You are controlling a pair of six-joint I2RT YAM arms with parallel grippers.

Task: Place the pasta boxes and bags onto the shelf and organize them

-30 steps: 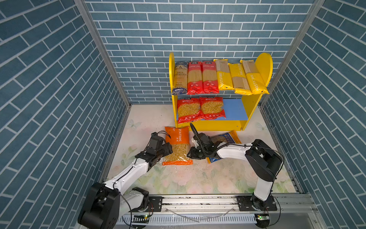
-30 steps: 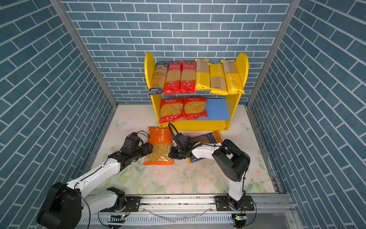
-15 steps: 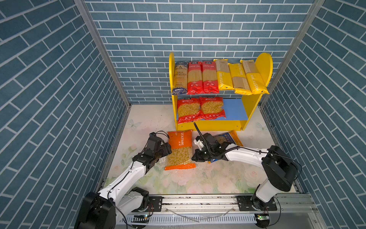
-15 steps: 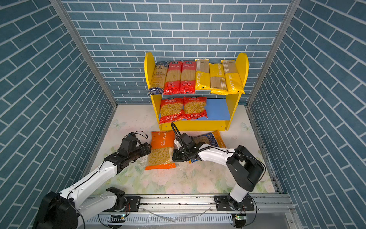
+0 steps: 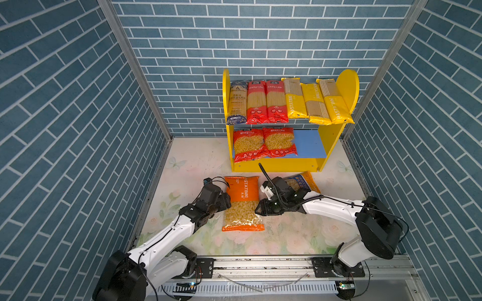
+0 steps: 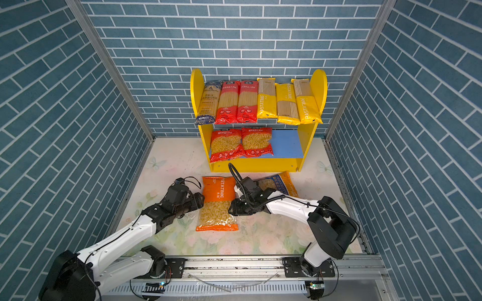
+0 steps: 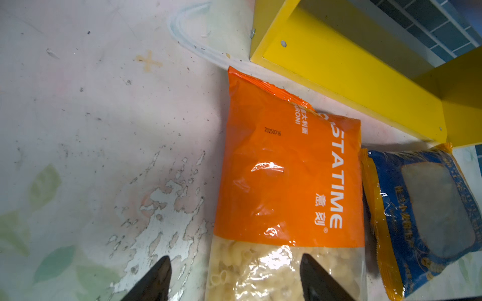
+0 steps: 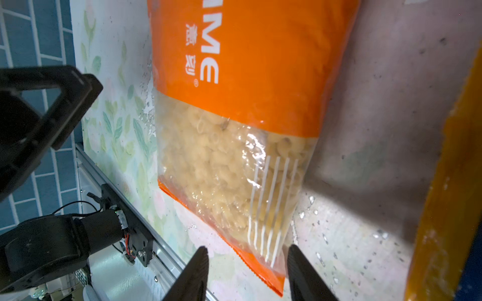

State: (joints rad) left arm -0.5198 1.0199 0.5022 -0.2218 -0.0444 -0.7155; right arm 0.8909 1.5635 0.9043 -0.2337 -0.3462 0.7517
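Note:
An orange "PASTATIME" macaroni bag (image 5: 242,203) (image 6: 217,203) lies flat on the floor in front of the shelf (image 5: 276,166) (image 6: 254,166). A blue-yellow bag (image 5: 302,182) (image 6: 279,182) lies just right of it, partly under my right arm. My left gripper (image 5: 227,202) (image 7: 236,271) is open and straddles the orange bag's (image 7: 287,169) left edge. My right gripper (image 5: 259,208) (image 8: 247,256) is open at the bag's right edge, with the bag's (image 8: 234,156) clear lower corner showing between its fingers. Several long packs (image 5: 287,101) fill the upper board. Two red bags (image 5: 264,143) sit at the left of the lower board.
The right part of the blue lower board (image 5: 310,146) is bare. Blue brick walls close in the left, right and back. A metal rail (image 5: 260,268) runs along the front edge. My left arm's links (image 8: 39,117) show in the right wrist view.
The orange bag has slid a little toward the front and turned straighter. My right gripper has opened, and its arm's elbow swung out to the right. The left gripper stayed open beside the bag.

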